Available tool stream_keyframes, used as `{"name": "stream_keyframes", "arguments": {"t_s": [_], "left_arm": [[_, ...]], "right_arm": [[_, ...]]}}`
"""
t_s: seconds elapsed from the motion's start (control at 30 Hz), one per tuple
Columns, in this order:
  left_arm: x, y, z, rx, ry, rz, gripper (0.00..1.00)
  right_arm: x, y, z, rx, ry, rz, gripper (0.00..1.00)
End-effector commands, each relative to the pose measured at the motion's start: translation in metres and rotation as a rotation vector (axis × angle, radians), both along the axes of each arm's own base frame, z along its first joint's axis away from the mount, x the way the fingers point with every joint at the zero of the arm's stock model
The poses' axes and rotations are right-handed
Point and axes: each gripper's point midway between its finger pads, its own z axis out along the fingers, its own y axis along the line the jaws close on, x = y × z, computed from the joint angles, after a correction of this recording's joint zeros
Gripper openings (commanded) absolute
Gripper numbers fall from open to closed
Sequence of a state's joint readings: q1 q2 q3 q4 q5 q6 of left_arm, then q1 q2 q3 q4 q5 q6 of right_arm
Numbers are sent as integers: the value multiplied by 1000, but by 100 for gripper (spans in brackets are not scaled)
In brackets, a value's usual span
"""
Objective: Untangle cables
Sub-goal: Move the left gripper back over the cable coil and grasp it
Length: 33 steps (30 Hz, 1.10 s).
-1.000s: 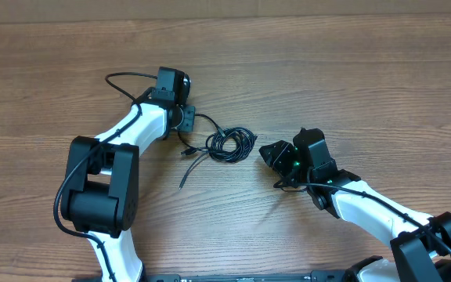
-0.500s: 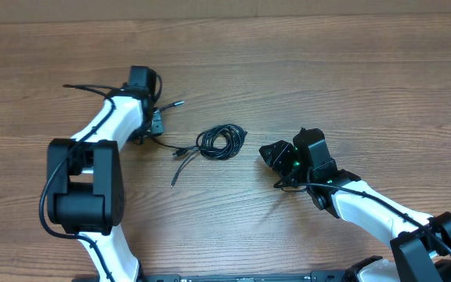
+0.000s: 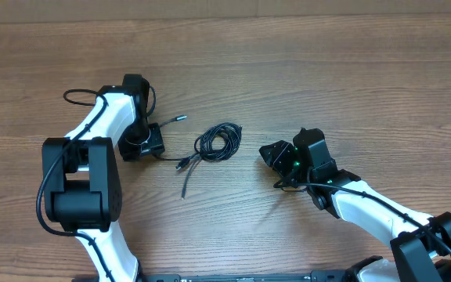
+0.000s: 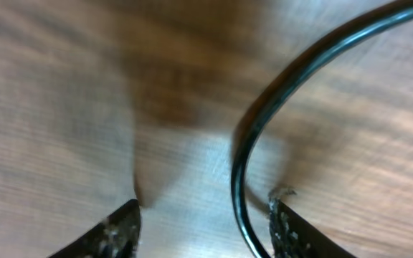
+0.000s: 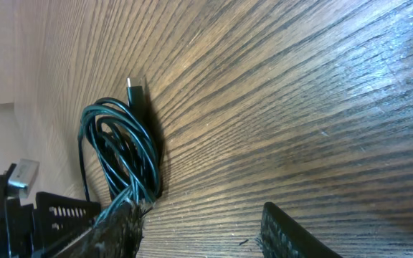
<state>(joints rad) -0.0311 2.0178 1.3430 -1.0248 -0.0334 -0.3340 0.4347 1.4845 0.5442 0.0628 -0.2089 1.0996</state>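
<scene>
Overhead view of a matte, wood-grain tabletop (image 3: pixel 327 70). In the last second the left claw (image 3: pixel 153 144), left of centre, has swung leftward and loosened. Its fingers now stand apart, released, with one thin strand running between them. The pull dragged the cables (image 3: pixel 218 142), a glossy black coil of thin round cords at centre frame, slightly left and drew out loose tails with small plug ends. One strand looks partly freed, but the coil remains bunched. The right claw (image 3: pixel 271 154), right of centre, has not moved and gapes empty.
</scene>
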Motion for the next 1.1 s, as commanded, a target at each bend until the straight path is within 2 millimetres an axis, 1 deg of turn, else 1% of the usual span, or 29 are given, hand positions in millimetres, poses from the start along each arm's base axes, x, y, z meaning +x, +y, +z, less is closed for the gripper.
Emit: {"name": "stream_keyframes", "arguments": {"t_s": [0.0,0.07,0.17,0.23,0.3,0.37,0.4,0.47,0.57,0.6,0.67,0.83,0.97,1.0,1.07], "left_arm": [[11,-3,15,2,-12,-16,61],[18,-4,33,14,-36,-23,65],[23,-4,49,29,-69,-33,69],[25,-9,57,19,-91,-41,68],[26,-17,63,2,-107,-64,65],[26,-32,64,-37,-113,-126,51],[26,-42,64,-68,-116,-166,38],[26,-67,65,-159,-128,-262,4],[25,-102,69,-307,-153,-371,4],[26,-121,73,-388,-176,-420,5],[27,-135,76,-432,-197,-442,4],[27,-152,77,-444,-213,-486,4],[22,-158,75,-418,-201,-514,5],[19,-158,73,-405,-190,-520,7],[13,-157,72,-383,-164,-529,15]], "right_arm": [[4,2,3,-1,-14,3,52],[4,2,3,-2,-14,2,52],[4,2,3,-2,-14,2,52],[4,2,3,-2,-14,2,52],[4,2,3,-2,-14,2,52],[4,2,3,-2,-14,2,52],[4,2,3,-1,-14,2,52],[4,2,3,-1,-14,2,52],[4,2,3,-2,-14,2,52],[4,2,3,-2,-14,2,52],[4,2,3,-2,-14,3,52],[4,2,3,-1,-14,3,52],[4,2,3,-1,-14,3,52],[4,2,3,-2,-14,3,52],[4,2,3,-1,-14,3,52]]}}
